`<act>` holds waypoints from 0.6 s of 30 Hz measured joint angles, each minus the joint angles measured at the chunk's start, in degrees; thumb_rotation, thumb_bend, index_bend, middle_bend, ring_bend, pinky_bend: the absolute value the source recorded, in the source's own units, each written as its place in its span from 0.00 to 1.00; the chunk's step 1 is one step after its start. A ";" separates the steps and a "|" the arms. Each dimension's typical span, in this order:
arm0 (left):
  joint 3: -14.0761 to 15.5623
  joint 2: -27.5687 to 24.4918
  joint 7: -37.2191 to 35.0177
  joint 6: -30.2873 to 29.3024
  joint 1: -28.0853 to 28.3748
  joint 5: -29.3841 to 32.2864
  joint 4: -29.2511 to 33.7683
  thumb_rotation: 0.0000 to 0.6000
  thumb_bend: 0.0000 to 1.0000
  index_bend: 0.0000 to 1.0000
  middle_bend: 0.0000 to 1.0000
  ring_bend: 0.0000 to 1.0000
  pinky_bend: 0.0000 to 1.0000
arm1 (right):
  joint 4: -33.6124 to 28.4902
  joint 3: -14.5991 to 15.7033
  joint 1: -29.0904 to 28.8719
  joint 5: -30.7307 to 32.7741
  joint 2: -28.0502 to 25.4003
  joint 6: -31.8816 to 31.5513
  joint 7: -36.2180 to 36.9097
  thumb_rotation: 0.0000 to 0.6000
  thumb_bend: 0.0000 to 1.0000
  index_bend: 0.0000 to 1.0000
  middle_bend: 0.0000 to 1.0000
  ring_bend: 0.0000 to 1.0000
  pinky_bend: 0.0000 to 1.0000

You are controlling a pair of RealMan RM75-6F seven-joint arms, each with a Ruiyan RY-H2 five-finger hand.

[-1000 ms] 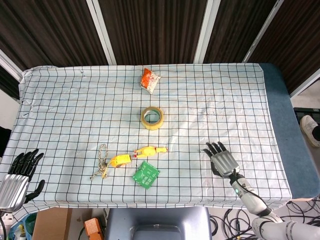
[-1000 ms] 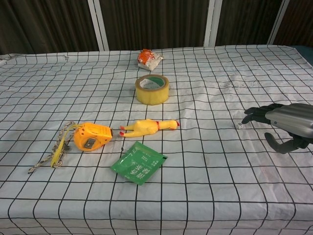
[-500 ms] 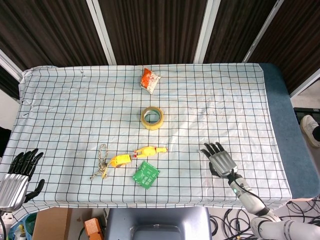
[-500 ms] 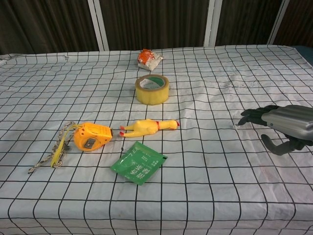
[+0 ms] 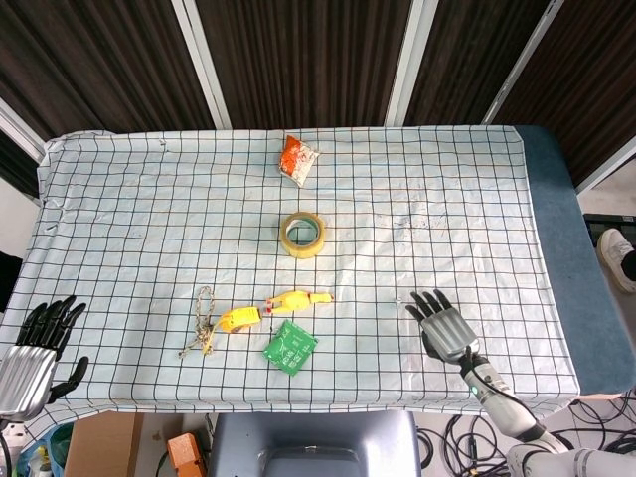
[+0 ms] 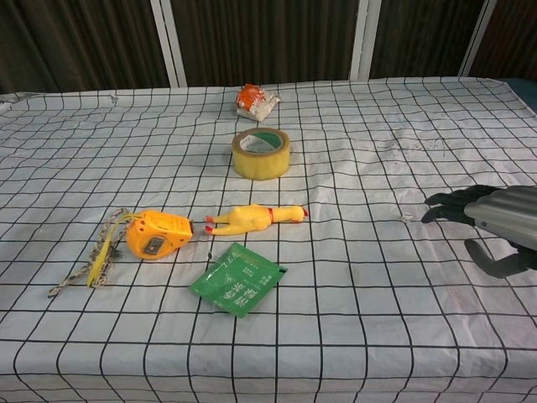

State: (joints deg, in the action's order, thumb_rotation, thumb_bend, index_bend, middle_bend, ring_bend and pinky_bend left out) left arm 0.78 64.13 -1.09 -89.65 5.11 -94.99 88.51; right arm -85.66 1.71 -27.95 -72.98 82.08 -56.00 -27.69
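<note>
My right hand (image 5: 442,323) (image 6: 491,221) hovers over the table's front right part, fingers apart and empty. It is well to the right of the green sachet (image 5: 290,348) (image 6: 236,280). My left hand (image 5: 35,353) hangs over the front left corner of the table, fingers spread, holding nothing; the chest view does not show it. A yellow rubber chicken (image 5: 295,299) (image 6: 255,216) lies mid-table. Next to it lies an orange tape measure (image 5: 238,319) (image 6: 154,234) with a cord.
A roll of yellowish tape (image 5: 303,234) (image 6: 261,154) stands beyond the chicken. An orange and white packet (image 5: 298,159) (image 6: 254,101) lies near the far edge. A white checked cloth (image 5: 447,219) covers the table. A blue strip (image 5: 566,248) borders its right side.
My right hand has drawn back a little toward the front right edge, after first edging left. The left hand and the objects have not moved.
</note>
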 measured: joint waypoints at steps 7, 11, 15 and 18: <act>0.00 -0.06 -0.14 -0.26 -0.09 -0.10 -0.02 1.00 0.41 0.00 0.01 0.00 0.00 | -3.09 1.65 2.47 -4.31 -2.76 -5.54 0.69 0.84 0.73 0.09 0.00 0.00 0.00; 0.04 -0.10 -0.13 -1.27 -0.51 -0.42 0.02 1.00 0.41 0.00 0.01 0.00 0.00 | -6.81 4.50 7.43 -8.92 -7.04 -14.87 1.09 0.84 0.73 0.01 0.00 0.00 0.00; 0.08 -0.04 0.06 -1.39 -0.68 -0.47 -0.02 1.00 0.41 0.00 0.01 0.00 0.00 | -8.52 7.65 14.73 -14.62 -10.23 -28.04 2.70 0.84 0.70 0.00 0.00 0.00 0.00; 0.09 0.06 0.26 -0.94 -0.50 -0.42 0.06 1.00 0.41 0.00 0.01 0.00 0.00 | -8.06 9.38 20.88 -19.19 -11.99 -38.03 5.79 0.84 0.68 0.00 0.00 0.00 0.00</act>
State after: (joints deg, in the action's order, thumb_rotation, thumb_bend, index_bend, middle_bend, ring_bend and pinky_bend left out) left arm 0.86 64.20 -0.84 -90.60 4.61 -95.41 88.56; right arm -93.71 11.09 -7.08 -92.17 70.09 -94.03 -21.90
